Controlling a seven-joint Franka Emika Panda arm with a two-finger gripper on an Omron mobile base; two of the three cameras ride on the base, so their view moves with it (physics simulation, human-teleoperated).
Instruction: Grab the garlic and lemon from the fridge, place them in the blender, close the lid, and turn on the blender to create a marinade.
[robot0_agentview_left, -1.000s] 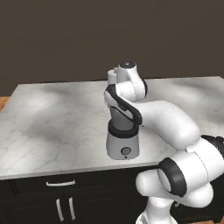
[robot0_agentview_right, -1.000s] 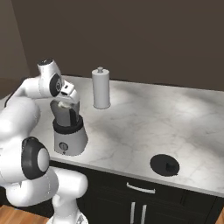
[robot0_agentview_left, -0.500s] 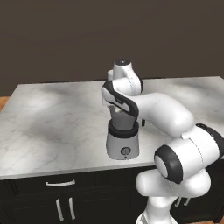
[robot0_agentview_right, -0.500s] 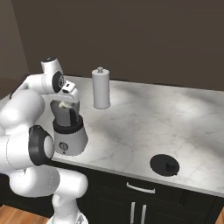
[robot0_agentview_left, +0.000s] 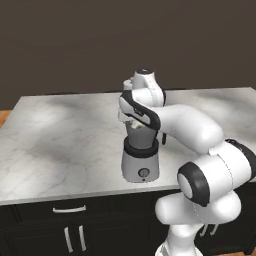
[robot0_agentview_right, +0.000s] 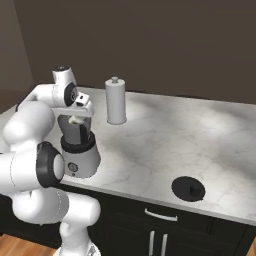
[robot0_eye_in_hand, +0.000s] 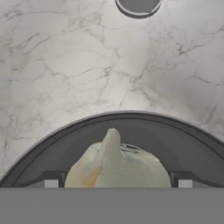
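Observation:
The blender (robot0_agentview_left: 141, 169) (robot0_agentview_right: 80, 161) stands near the counter's front edge, its jar (robot0_agentview_left: 141, 135) uncovered. Directly over the jar's mouth my gripper (robot0_agentview_left: 134, 120) (robot0_agentview_right: 75, 120) (robot0_eye_in_hand: 118, 183) points down, shut on the garlic (robot0_agentview_right: 75, 120) (robot0_eye_in_hand: 118, 168). The off-white bulb sits between the fingertips, just inside the jar's dark rim (robot0_eye_in_hand: 118, 117). Flat on the counter to the right, well apart from the blender, rests the black lid (robot0_agentview_right: 188, 188). The lemon and the fridge are out of view.
A tall white cylinder with a knob (robot0_agentview_right: 116, 101) stands behind the blender to its right. The marble counter (robot0_agentview_left: 60, 135) (robot0_agentview_right: 200, 135) has black handled cabinets (robot0_agentview_left: 70, 232) under its front edge. My own arm curves close around the blender's right side in the left base view.
My arm's elbow has swung in closer to the blender. The hand stays over the jar's mouth with the garlic still between the fingers.

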